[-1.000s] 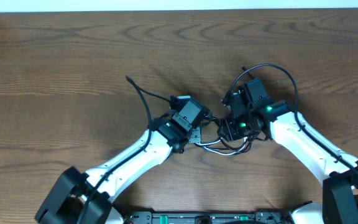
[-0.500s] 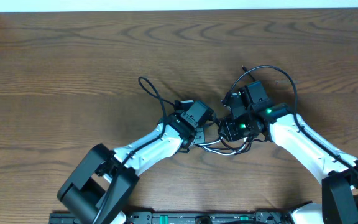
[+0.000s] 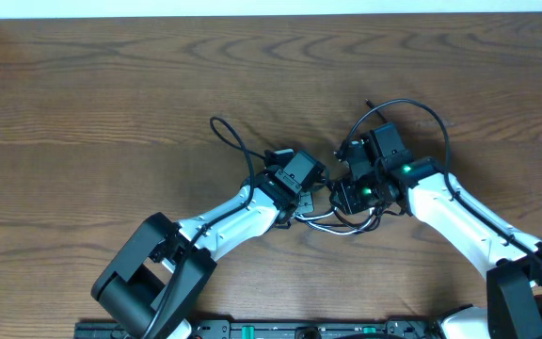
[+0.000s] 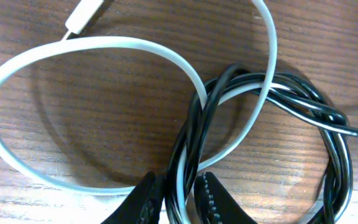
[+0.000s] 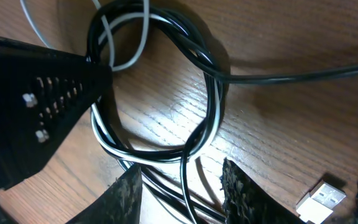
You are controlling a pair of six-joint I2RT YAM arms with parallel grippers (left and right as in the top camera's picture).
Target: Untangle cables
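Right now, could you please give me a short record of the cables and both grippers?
table: brown wood
black cable: coiled in several loops
white cable: wide loop on the table, threading through the black coil
left gripper: partly open around black cable strands
right gripper: open, straddling strands of the coil
status: not yet untangled

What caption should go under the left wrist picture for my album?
Left gripper straddling black cable and white cable tangled together on a wooden table.
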